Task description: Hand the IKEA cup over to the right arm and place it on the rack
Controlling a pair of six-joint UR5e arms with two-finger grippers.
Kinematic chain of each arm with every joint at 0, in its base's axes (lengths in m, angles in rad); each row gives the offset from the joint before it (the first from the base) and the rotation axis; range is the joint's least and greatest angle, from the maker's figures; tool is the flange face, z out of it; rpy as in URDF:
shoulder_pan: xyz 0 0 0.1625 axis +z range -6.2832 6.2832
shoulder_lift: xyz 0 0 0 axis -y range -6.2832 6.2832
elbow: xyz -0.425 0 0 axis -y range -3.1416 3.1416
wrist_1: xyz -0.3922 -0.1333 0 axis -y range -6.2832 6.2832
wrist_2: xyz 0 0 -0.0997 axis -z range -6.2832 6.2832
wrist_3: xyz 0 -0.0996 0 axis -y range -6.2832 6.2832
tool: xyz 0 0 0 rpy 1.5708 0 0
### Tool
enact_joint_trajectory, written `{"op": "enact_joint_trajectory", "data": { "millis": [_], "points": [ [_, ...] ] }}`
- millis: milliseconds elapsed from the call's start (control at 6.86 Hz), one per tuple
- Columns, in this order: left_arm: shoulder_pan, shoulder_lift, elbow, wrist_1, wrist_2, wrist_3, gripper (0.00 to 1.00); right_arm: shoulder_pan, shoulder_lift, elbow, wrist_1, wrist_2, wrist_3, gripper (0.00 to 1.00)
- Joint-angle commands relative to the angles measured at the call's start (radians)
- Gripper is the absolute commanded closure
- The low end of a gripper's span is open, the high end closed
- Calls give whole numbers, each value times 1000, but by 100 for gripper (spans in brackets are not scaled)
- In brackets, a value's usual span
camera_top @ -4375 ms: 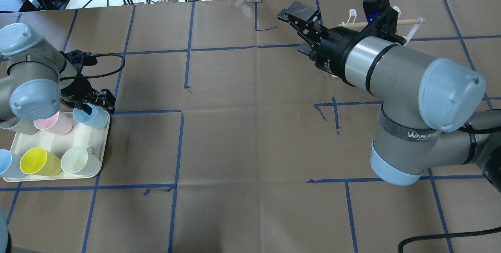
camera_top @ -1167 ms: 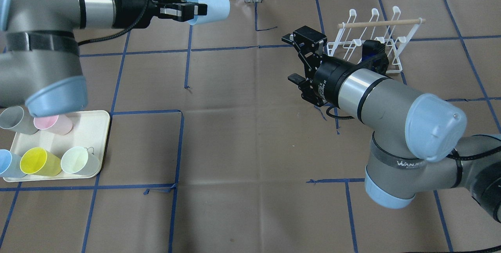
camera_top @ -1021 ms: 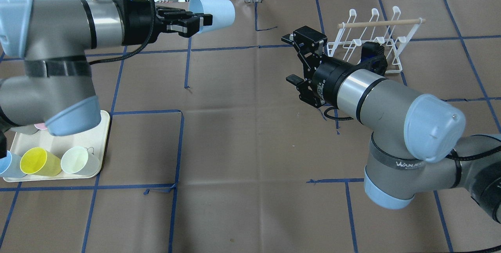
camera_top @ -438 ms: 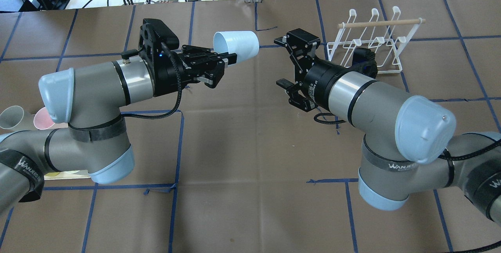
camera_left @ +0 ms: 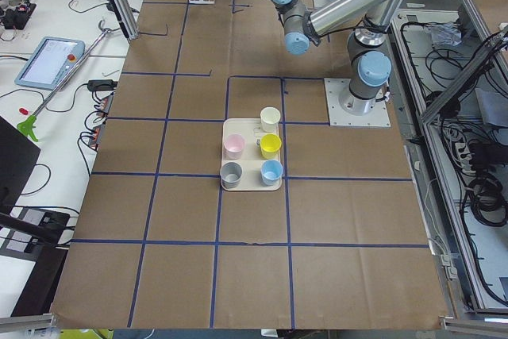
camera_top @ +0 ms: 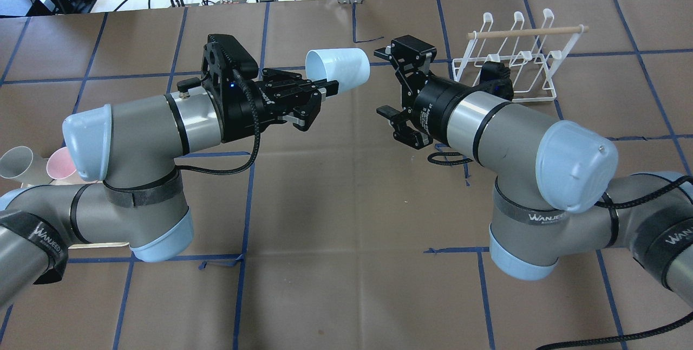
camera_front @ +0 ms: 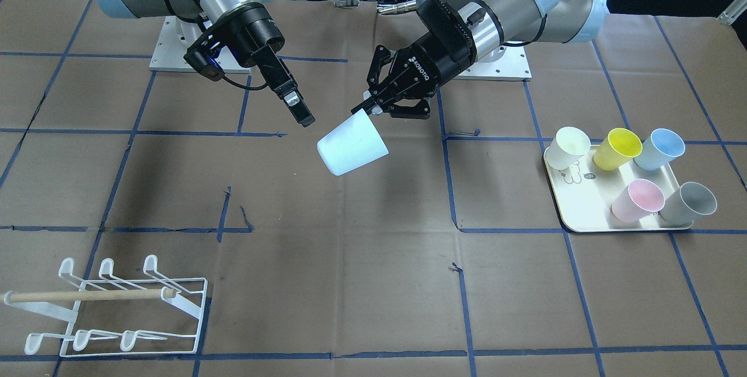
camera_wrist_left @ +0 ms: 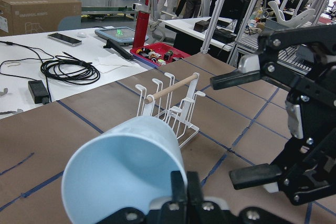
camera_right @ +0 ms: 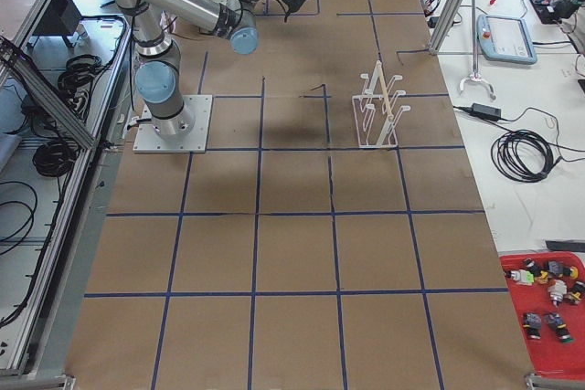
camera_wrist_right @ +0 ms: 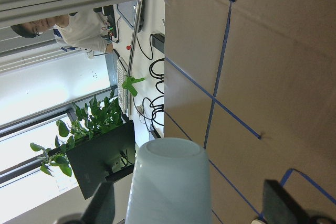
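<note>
My left gripper (camera_top: 329,88) is shut on the rim of a pale blue cup (camera_top: 341,67) and holds it sideways above the table's middle, base toward my right arm. The cup also shows in the front view (camera_front: 352,146). My right gripper (camera_top: 385,82) is open and empty, its jaws spread wide facing the cup's base, a short gap away. In the right wrist view the cup's base (camera_wrist_right: 168,182) sits ahead between the open fingers. The white wire rack (camera_top: 514,60) with its wooden dowel stands empty just behind my right wrist.
A cream tray (camera_front: 583,213) at my left holds several cups: cream, yellow, blue, pink (camera_front: 636,199) and grey. My left arm covers most of it in the overhead view. Blue tape lines cross the brown table. Cables and tools lie beyond the far edge.
My left gripper lifted the blue cup off the tray and swung it to the middle. My right gripper moved from the rack toward it. In the last moment the gap narrowed.
</note>
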Motion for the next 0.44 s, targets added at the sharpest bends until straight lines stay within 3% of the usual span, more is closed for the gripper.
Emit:
{"op": "enact_joint_trajectory", "data": {
  "millis": [0, 292],
  "points": [
    [-1, 3, -1, 2, 0, -2, 100, 23, 36, -30, 20, -19, 26, 1],
    [-1, 3, -1, 2, -2, -4, 100, 52, 88, -93, 43, -49, 55, 1]
  ]
}}
